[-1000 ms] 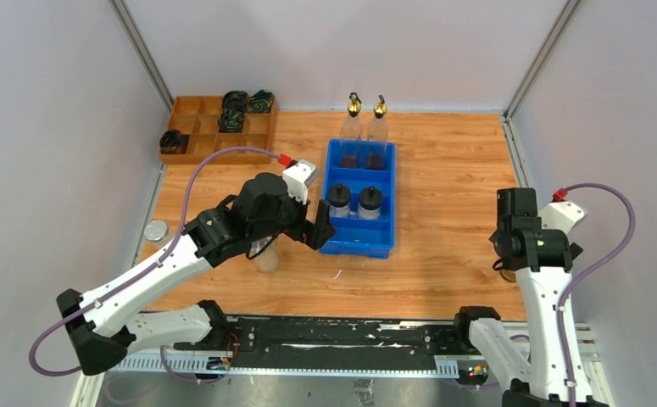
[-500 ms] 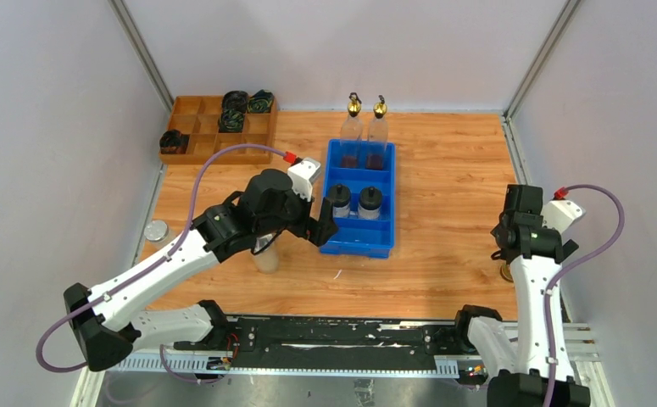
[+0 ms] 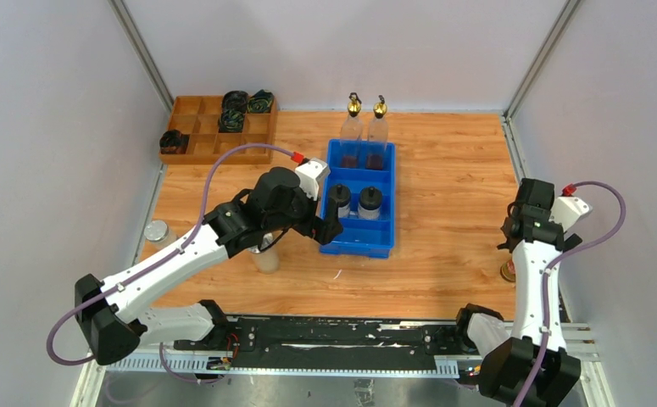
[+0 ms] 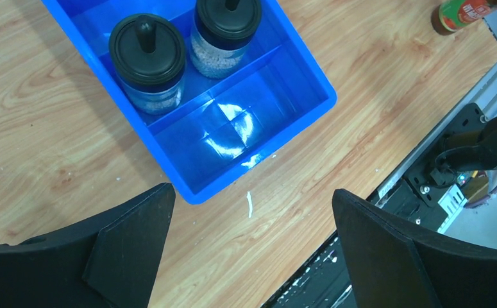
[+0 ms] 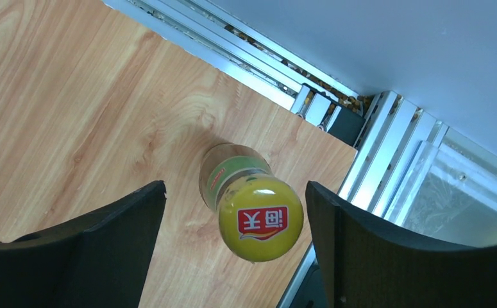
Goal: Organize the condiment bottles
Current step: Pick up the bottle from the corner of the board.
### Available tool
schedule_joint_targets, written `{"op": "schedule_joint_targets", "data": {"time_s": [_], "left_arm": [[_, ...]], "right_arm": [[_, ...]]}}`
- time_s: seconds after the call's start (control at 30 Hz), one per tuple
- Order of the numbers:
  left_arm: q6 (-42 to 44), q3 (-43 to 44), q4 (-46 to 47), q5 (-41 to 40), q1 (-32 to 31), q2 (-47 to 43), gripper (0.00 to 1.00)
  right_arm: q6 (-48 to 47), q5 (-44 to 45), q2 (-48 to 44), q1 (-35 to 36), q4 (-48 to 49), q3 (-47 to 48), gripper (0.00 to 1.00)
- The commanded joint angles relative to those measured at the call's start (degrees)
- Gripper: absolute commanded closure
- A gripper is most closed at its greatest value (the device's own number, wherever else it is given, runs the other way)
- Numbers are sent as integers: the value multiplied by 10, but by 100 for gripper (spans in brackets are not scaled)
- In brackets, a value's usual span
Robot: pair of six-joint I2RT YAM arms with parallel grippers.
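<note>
Wooden table (image 3: 452, 170) carries a blue bin (image 4: 245, 128) with two black-capped jars (image 4: 147, 54) side by side in its middle compartment, the left claw (image 4: 252, 256) hanging wide open over the bin's near end — the right claw (image 5: 234, 192), open too, straddles an untouched yellow-capped bottle (image 5: 260, 221) at the table's right edge.

A wooden compartment tray (image 3: 196, 125) sits at the upper left of the wood-grain bench (image 3: 452, 178), with black cable coils (image 3: 234, 112) in several of its cells. A blue divided bin (image 3: 359, 239) stands mid-frame. A black rail (image 3: 333, 339) runs along the lower edge.
</note>
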Motion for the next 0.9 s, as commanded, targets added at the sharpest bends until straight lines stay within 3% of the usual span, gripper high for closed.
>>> {"op": "schedule_joint_targets", "data": {"time_s": [0.0, 0.1, 0.43, 0.67, 0.87], "left_arm": [[2, -7, 19, 13, 5, 7, 0], [-1, -4, 18, 14, 5, 8, 0], [-12, 5, -2, 22, 5, 13, 0], [-18, 25, -29, -3, 5, 9, 0], [-26, 37, -49, -24, 6, 3, 0]], "right_arm": [[-17, 2, 4, -12, 26, -16, 24], [-22, 3, 6, -12, 28, -21, 55], [-31, -26, -29, -12, 27, -38, 99], [-37, -121, -21, -12, 58, -32, 100], [-26, -217, 49, 4, 103, -7, 100]]}}
